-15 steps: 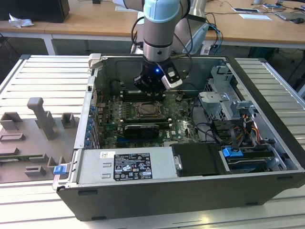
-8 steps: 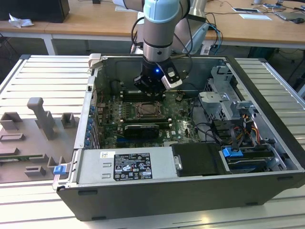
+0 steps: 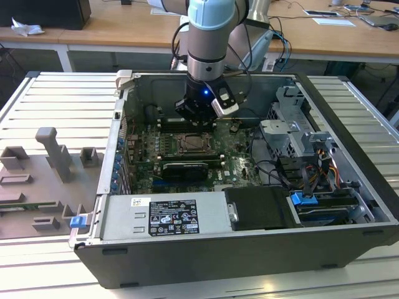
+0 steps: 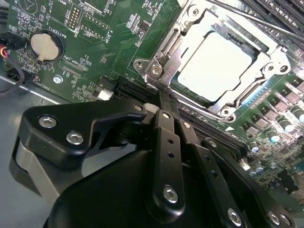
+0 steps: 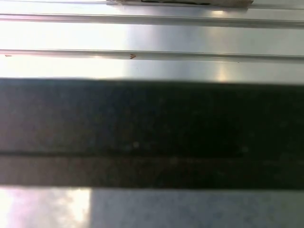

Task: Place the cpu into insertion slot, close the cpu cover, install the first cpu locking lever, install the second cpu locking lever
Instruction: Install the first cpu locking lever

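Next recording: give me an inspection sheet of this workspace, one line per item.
Surface: ribbed metal table carrying an open computer case.
Job's things: cpu lies in the insertion slot; cpu cover is down around it.
Clutter: grey fixture blocks at the exterior view's left.
Claw: claw sits at the cover's edge; it is shut.
Cables: bundle inside the case at the exterior view's right.
Surroundings: wooden desks behind.
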Tool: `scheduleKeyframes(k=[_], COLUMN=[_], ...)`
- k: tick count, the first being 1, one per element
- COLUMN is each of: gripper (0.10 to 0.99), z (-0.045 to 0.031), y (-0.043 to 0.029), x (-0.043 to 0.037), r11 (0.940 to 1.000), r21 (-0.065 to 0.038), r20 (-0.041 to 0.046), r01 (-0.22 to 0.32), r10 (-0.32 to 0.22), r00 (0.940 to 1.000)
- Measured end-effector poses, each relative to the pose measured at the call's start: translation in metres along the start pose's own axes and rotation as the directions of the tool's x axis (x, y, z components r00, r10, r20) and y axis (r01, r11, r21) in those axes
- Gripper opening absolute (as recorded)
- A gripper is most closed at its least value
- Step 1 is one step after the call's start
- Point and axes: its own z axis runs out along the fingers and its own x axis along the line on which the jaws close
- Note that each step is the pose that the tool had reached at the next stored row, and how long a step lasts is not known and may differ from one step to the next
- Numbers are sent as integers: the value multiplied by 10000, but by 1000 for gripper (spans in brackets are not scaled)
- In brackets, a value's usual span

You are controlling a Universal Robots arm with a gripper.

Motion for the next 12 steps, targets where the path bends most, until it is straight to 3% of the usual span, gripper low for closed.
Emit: scheduleKeyframes(k=[8,12], gripper=[106,106], z=[6,-55], y=[0,5], x=[-2,-3], r11=[10000,10000], r21=[-3,-4], r20=[0,0], r01=[0,0], r10=[0,0], r00=[10000,10000])
